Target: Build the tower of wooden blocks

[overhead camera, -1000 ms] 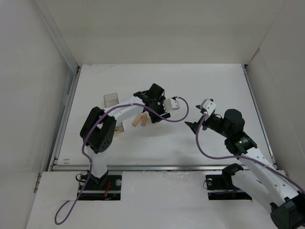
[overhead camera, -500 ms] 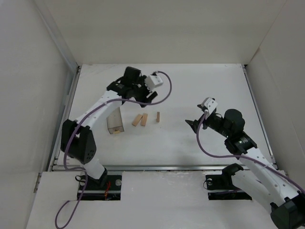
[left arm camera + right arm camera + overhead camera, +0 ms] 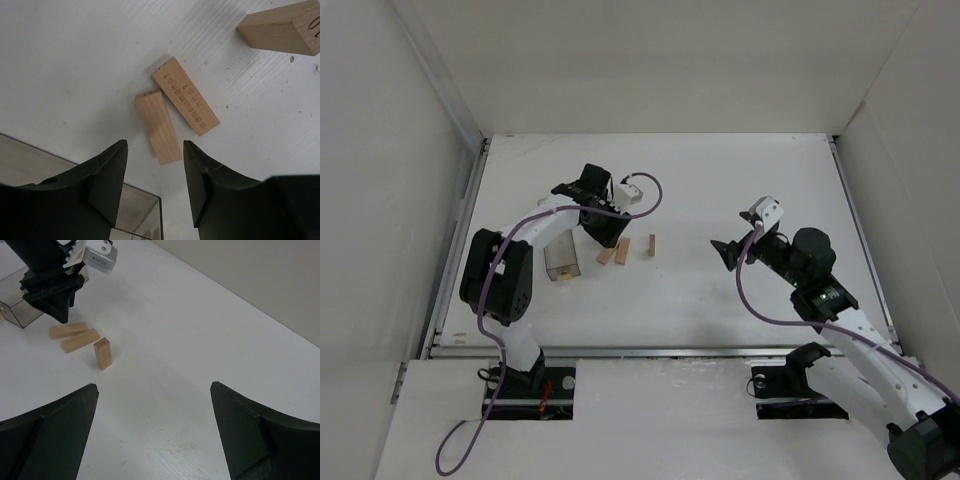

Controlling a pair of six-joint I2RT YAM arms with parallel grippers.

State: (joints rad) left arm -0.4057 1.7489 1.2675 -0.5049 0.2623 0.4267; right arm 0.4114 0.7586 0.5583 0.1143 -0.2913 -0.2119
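left gripper open, empty, over flat light-tan wooden block; closing may nudge the printed wooden block just beside it.

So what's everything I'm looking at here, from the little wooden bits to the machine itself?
lying blocks: two, light tan wood, flat and side by side near the table's middle; one has printing on top
upright block: one, light tan wood, standing on end just right of the lying pair
clear box: one, see-through plastic, left of the blocks
table: one, white, under everything
walls: white, around the table
cables: two, purple, one along each arm
left gripper: one, black, open, hovers over the lying blocks
right gripper: one, black, open, in the air to the right of the blocks, holding nothing
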